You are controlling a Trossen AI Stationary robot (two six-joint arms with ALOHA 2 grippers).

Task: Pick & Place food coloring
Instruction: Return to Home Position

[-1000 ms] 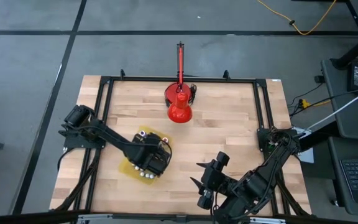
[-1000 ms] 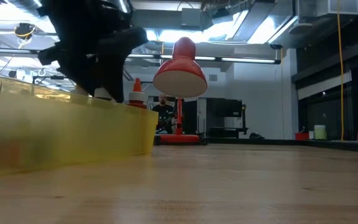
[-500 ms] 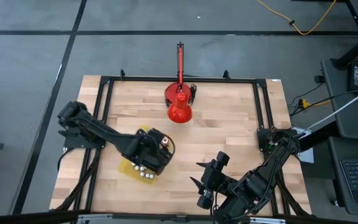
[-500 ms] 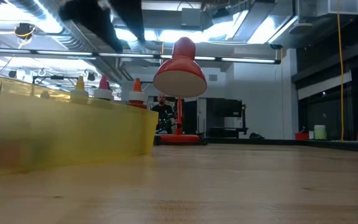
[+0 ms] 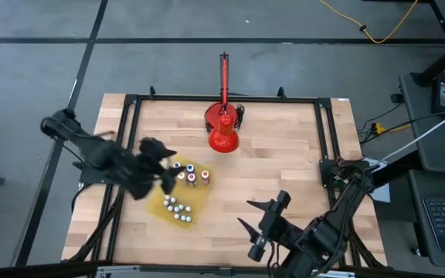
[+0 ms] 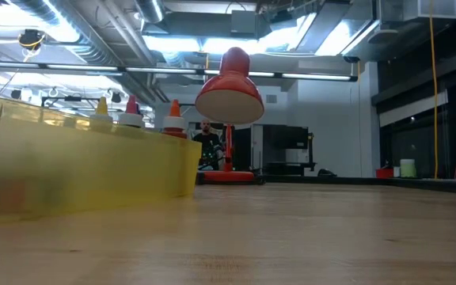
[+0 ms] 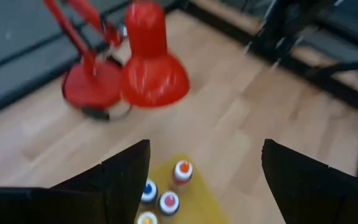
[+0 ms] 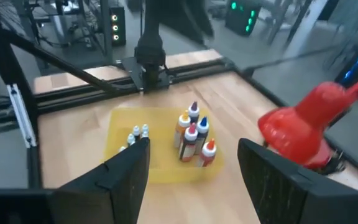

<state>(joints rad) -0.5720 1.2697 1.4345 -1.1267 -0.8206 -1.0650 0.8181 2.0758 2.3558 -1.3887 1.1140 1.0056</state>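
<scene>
The wooden surface (image 5: 284, 170) is seen with a red lamp (image 5: 223, 139) at its far middle. A yellow bin (image 5: 198, 194) is set at the near left, and the food coloring (image 5: 185, 174) is gathered inside it: taller bottles upright at the far end, small bottles (image 5: 174, 208) at the near end. The left hand (image 5: 159, 164) is held above the bin's far left edge, just left of the taller bottles and clear of them, fingers spread and nothing gripped. The right hand (image 5: 249, 217) is held at the near right, well apart from the bin, fingers likewise spread.
</scene>
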